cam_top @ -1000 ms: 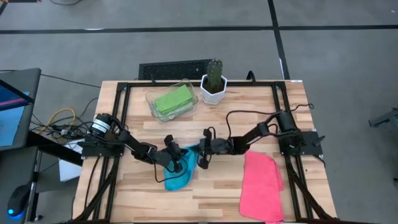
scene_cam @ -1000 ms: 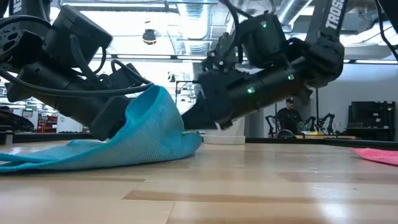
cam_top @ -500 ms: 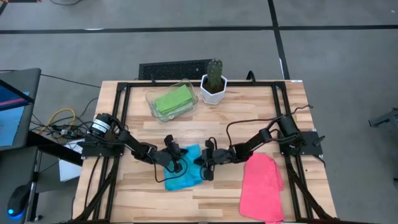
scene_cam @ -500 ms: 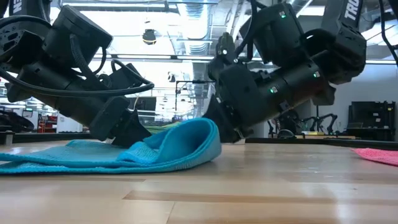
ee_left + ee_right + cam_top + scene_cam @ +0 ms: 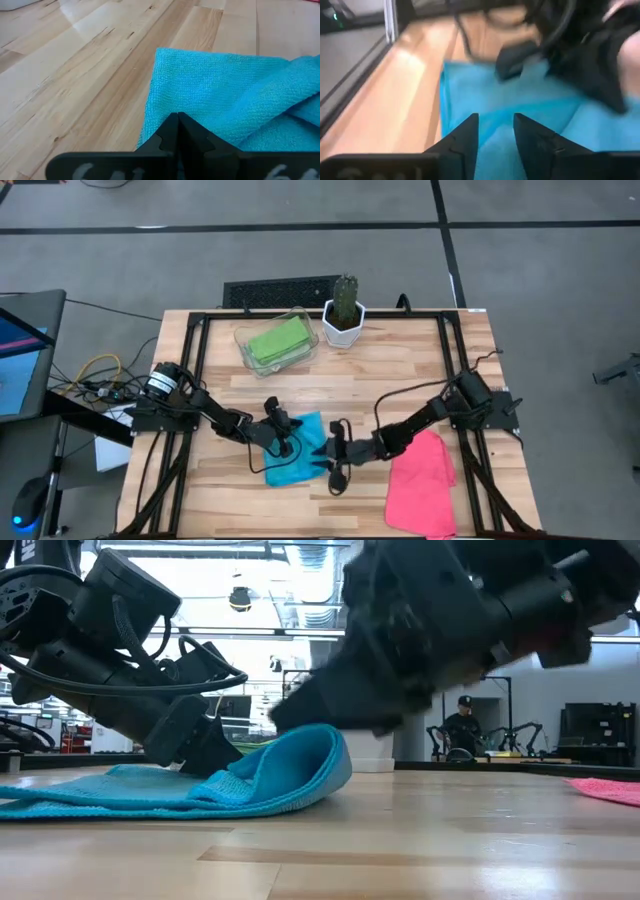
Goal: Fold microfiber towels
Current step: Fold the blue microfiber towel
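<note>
The right gripper (image 5: 333,461) hangs low at the near right edge of the cyan towel (image 5: 296,452), its fingers (image 5: 465,137) parted with a clear gap and nothing between them. The left gripper (image 5: 283,436) is pressed shut on that towel near its back edge, its two fingers meeting in a point on the cloth in the left wrist view.

The cyan towel lies partly doubled over on the wooden table (image 5: 400,360), between the two grippers; the low view shows its folded edge (image 5: 310,765) bulging up in a soft roll. A pink towel (image 5: 420,485) lies spread near the right front of the table, just beside the right arm. At the back, a green towel (image 5: 278,340) sits in a clear tray (image 5: 243,338), next to a potted cactus (image 5: 344,308).

Only the low view shows the room behind: ceiling pipes, bright lights and a person (image 5: 462,725) standing far off. Only the high view shows the grey floor, a tangle of cables (image 5: 95,375) and a monitor (image 5: 20,355) at the left.
</note>
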`<action>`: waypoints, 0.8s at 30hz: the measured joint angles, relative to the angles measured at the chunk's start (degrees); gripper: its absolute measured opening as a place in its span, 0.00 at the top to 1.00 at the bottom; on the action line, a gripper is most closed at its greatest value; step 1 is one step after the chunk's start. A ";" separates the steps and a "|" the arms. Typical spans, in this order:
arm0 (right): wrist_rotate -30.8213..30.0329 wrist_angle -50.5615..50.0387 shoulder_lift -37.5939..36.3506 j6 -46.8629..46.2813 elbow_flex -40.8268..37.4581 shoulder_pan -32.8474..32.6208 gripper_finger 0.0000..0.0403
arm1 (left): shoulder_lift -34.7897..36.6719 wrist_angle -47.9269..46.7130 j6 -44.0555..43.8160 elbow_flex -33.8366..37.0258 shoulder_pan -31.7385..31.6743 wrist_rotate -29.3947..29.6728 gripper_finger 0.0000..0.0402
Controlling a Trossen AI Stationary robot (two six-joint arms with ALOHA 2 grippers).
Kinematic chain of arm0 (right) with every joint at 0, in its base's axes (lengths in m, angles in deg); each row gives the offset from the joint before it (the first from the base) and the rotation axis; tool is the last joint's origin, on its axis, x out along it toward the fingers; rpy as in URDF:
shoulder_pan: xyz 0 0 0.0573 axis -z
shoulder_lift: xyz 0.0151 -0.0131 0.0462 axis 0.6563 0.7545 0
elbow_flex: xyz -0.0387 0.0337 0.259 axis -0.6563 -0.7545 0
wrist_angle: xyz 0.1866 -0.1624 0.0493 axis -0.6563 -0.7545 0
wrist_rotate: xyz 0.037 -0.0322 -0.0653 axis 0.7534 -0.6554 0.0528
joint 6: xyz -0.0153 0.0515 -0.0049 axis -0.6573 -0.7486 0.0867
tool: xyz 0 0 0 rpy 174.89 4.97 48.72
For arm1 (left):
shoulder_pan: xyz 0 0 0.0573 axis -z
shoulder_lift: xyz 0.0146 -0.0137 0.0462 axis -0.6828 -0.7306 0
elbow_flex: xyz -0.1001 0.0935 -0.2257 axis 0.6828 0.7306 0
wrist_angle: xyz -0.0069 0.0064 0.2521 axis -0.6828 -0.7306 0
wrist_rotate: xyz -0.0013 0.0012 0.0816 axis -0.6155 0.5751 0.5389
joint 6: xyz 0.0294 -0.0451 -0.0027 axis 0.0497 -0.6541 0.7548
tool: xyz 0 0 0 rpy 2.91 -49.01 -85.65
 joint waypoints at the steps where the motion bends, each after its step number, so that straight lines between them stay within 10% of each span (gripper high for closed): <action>1: 0.06 -0.95 0.66 -1.16 0.35 -0.37 0.65 | 0.00 -0.09 0.00 0.00 0.00 -0.01 1.00; 24: -1.30 -12.08 -1.44 4.06 6.56 -4.89 0.72 | -0.01 0.26 0.00 -0.02 0.00 -0.41 1.00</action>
